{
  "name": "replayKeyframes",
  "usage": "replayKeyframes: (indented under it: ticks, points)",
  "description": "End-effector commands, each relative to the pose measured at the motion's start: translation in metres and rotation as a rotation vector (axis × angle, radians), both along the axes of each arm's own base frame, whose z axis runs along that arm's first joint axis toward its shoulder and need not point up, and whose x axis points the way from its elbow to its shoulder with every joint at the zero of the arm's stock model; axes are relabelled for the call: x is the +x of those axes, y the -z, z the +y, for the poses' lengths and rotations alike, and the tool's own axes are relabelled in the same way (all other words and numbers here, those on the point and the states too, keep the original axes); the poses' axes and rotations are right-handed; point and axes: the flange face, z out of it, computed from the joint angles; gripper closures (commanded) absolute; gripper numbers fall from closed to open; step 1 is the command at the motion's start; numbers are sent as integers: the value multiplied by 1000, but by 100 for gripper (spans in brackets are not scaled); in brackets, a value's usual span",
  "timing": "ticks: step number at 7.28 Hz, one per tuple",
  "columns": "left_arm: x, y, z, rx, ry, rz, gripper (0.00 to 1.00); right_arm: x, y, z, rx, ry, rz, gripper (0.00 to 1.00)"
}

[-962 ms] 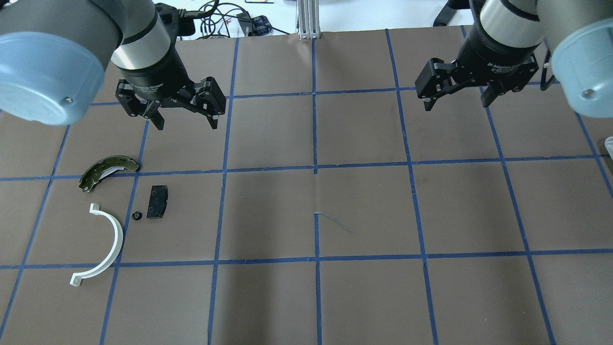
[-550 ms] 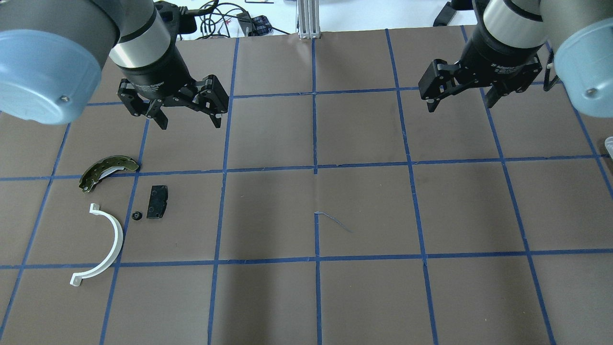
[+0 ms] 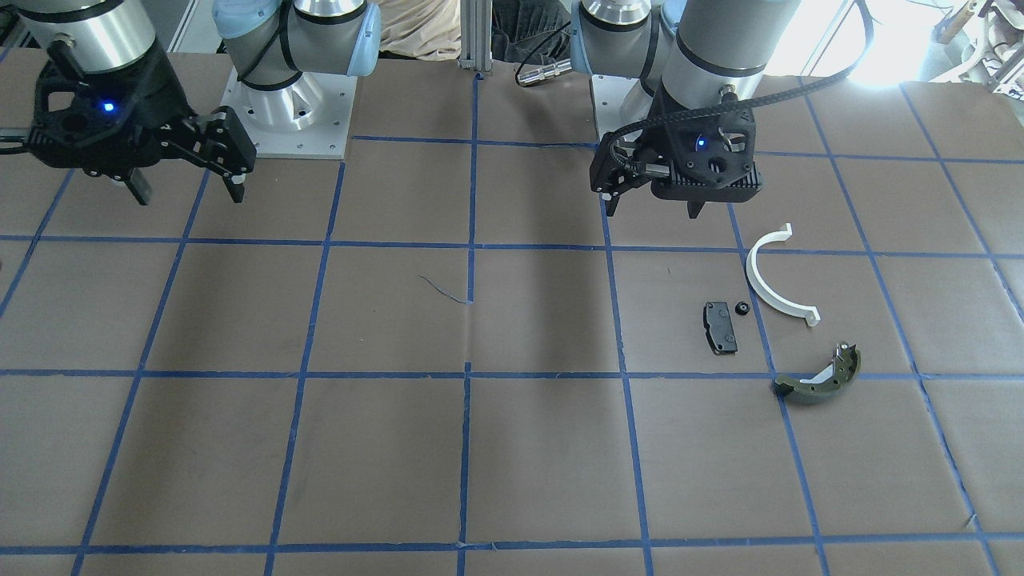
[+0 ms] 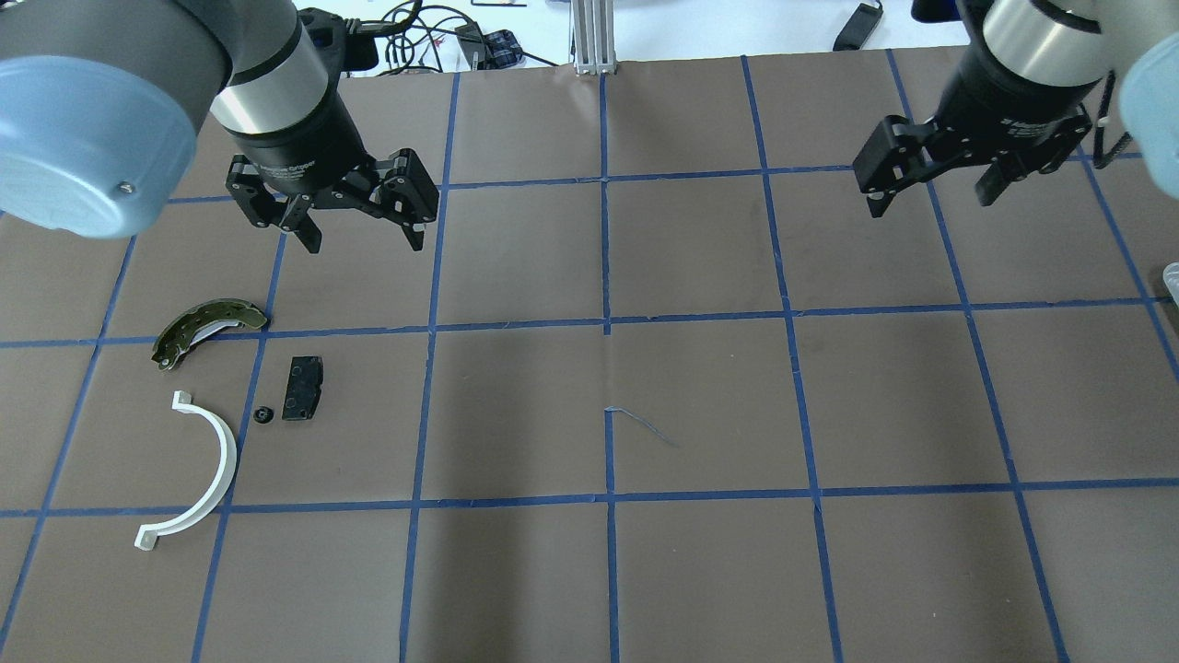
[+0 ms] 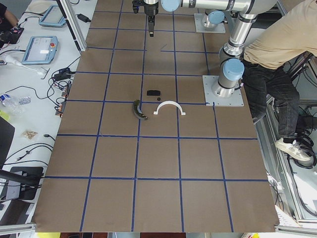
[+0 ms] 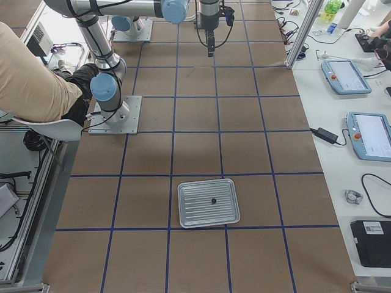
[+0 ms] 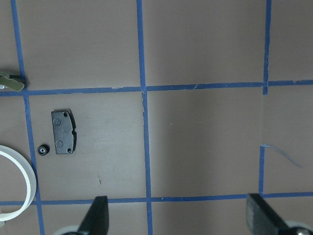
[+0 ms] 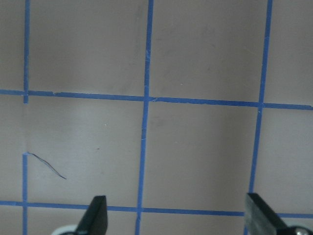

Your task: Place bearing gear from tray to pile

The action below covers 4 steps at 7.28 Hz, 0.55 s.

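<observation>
A small black bearing gear (image 6: 213, 201) lies in the ribbed metal tray (image 6: 189, 215), which shows only in the exterior right view. The pile lies on the table's left: a black rectangular pad (image 4: 302, 389), a white half-ring strip (image 4: 214, 479) and an olive-green curved shoe (image 4: 204, 329). Another small black gear (image 4: 262, 414) lies beside the pad. My left gripper (image 4: 364, 241) is open and empty, above the table beyond the pile. My right gripper (image 4: 930, 204) is open and empty at the far right. The left wrist view shows the pad (image 7: 64, 132) and gear (image 7: 43, 151).
The table is brown paper with a blue tape grid (image 4: 606, 322). A loose curl of tape (image 4: 645, 425) lies near the middle. Cables and devices (image 4: 442, 37) sit beyond the far edge. A person (image 5: 277, 54) sits by the robot's bases.
My right gripper has moved to the right in the overhead view, still open. My left gripper has barely shifted. The pile has not moved.
</observation>
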Motion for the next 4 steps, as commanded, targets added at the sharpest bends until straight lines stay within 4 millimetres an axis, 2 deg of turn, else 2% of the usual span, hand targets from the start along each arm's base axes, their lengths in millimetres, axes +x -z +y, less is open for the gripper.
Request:
replayKeyframes:
  ticks: [1,2,4]
  points:
    - [0,3,-2,6,-1,-1,0,-127,6,-1,34,-41,5,0]
    - [-1,3,-4,4,-1,7,0,-198,25,1,69,-37,-13,0]
    - [-1,3,-3,5,1,2,0,-354,99,3,91,-118,-47,0]
